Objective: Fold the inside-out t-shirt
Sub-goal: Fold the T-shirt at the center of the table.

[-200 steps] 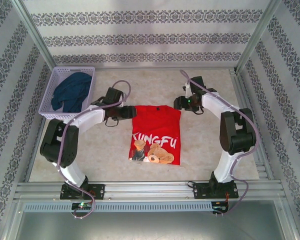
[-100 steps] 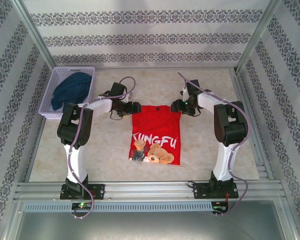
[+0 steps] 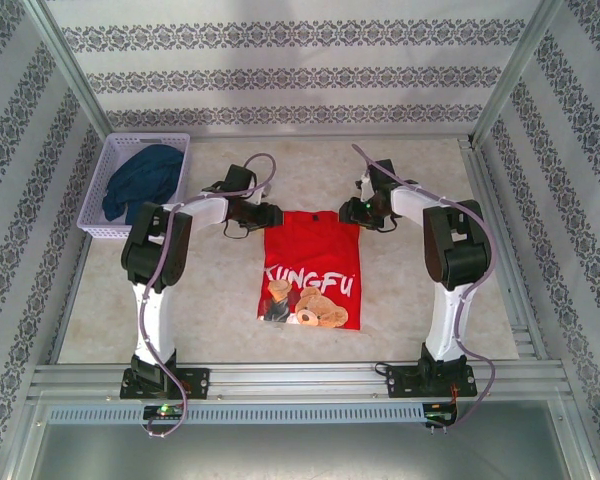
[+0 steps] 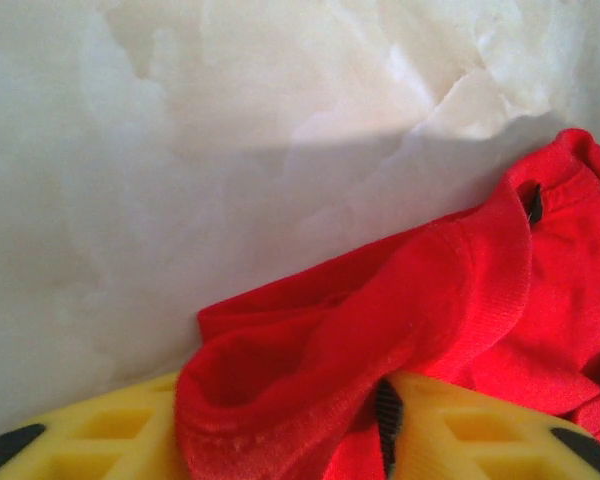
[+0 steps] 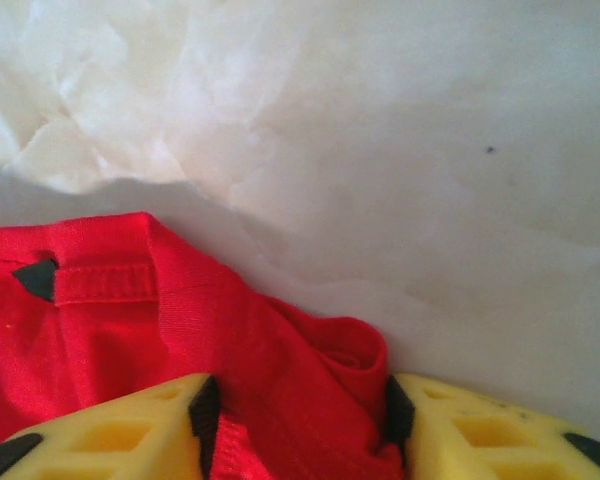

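The left gripper (image 4: 280, 425) is closing on a t-shirt (image 3: 311, 250) corner between its 2 fingers; the right gripper (image 5: 298, 420) is closing on the opposite corner; table (image 3: 410, 290) lies ahead of both

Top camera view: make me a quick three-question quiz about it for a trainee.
1. True or false: the t-shirt lies with its print facing up.
2. The dark blue garment lies: A in the basket; B on the t-shirt; C on the bare table.
3. Fill in: the left gripper and the right gripper are closing on the t-shirt at its two ____ corners.
Key: 1 true; 2 A; 3 far.
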`<state>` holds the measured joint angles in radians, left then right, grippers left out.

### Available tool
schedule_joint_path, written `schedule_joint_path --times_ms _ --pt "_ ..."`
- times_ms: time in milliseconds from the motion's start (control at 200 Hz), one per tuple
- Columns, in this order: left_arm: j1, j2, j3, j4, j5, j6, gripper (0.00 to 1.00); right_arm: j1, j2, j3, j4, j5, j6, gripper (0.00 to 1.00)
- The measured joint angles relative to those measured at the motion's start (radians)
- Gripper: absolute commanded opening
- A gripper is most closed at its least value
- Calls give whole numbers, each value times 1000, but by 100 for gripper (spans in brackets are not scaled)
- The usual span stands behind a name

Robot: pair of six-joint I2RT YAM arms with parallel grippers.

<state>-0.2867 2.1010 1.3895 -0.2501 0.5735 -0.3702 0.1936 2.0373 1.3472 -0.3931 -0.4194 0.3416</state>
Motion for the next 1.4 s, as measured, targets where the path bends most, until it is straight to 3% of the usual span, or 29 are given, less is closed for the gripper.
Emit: schedule_joint_path --times_ms 215,470,665,1124,1399 --pt "0 24 14 19 28 0 29 16 19 5 33 -27 19 38" --pt "-8 45 13 72 75 -24 0 19 30 1 85 -69 48 21" --pt "-12 47 7 110 77 -53 0 11 30 -27 175 -115 89 0" --pt "39 -60 -59 232 47 -117 0 -28 -85 -77 374 -177 190 0" --pt "55 -63 215 140 8 -100 0 -37 -85 140 355 -175 207 0"
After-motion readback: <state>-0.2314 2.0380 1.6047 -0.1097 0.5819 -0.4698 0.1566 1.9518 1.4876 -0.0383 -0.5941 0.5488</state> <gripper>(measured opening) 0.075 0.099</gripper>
